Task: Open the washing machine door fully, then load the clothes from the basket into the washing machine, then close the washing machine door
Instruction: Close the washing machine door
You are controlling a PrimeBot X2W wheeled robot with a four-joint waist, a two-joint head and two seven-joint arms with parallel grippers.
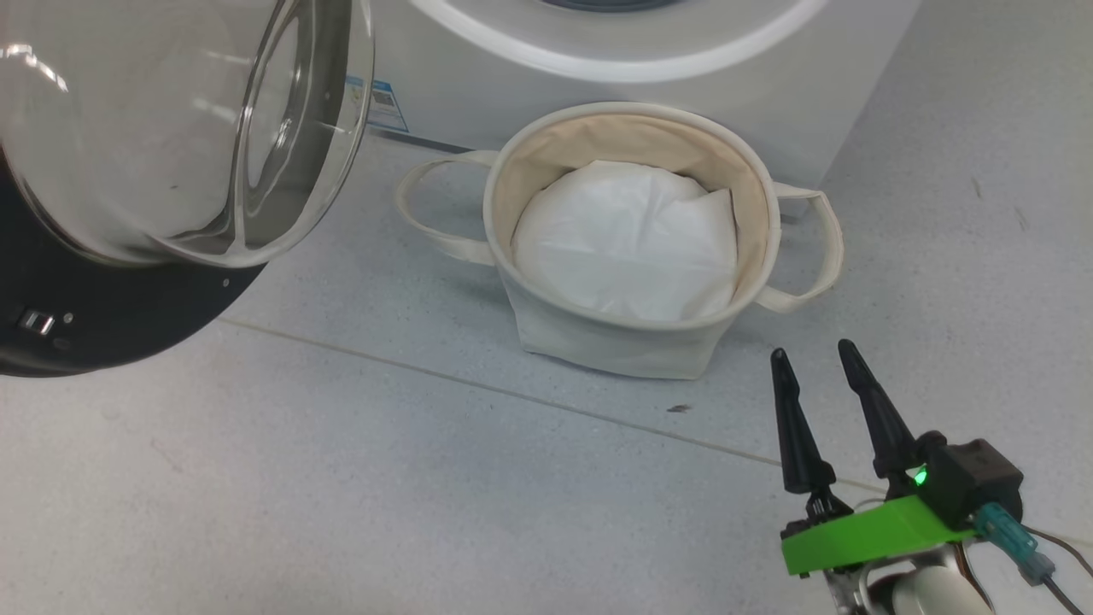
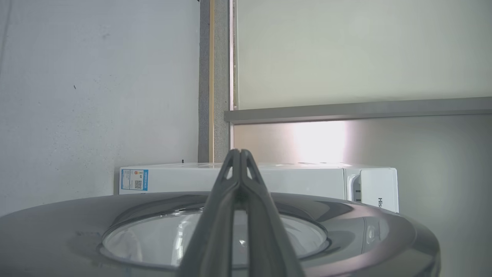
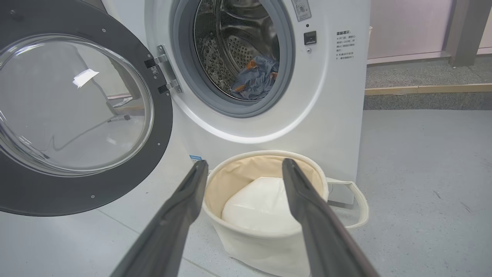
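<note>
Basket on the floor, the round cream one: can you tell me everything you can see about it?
The round cream-white canvas basket stands upright on the grey floor, close in front of the big white washing machine. Its soft cloth walls sag a little, with a thick rim and a long loop handle on each side. Inside lies a plain white crumpled sheet that covers its bottom.

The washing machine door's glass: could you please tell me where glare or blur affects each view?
Head view: pale glare streaks cross the washing machine door glass, and the white sheet is nearly blown out. Left wrist view: a washed-out patch on the wall panel. Right wrist view: a small white glint on that glass; the jaws of the right gripper go soft near the lens.
</note>
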